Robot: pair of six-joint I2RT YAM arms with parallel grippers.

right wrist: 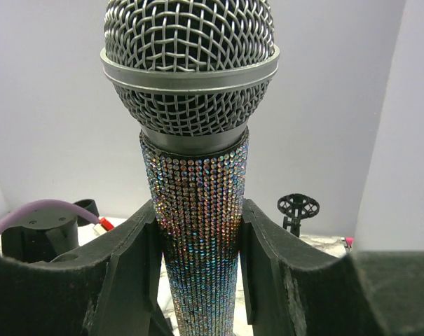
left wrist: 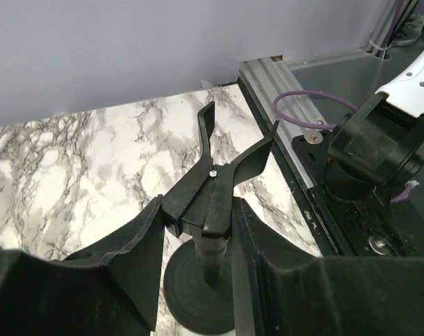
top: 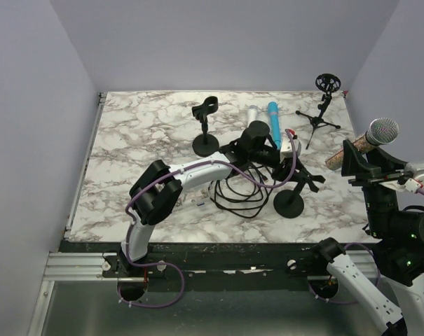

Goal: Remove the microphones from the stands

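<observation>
The matte black left gripper (left wrist: 197, 252) is opening around the forked plastic clip of the stand (left wrist: 213, 183), whose round base sits near the front edge of the marble table (top: 127, 140). Rightward, the right gripper (right wrist: 197, 231) pinches the rhinestone-sleeved, mesh-headed microphone (right wrist: 196, 189) aloft, clear of the stand and past the table's right edge.

The microphone (right wrist: 197, 189) has a silver mesh head and a body covered in iridescent rhinestones. It is held in the air at the far right, head tilted up and outward, with its body clamped in the right gripper (right wrist: 197, 234). The black microphone stand (left wrist: 210, 189) stands upright on its round base. Its forked clip is empty, and the left gripper (left wrist: 197, 234) is opening around it.
</observation>
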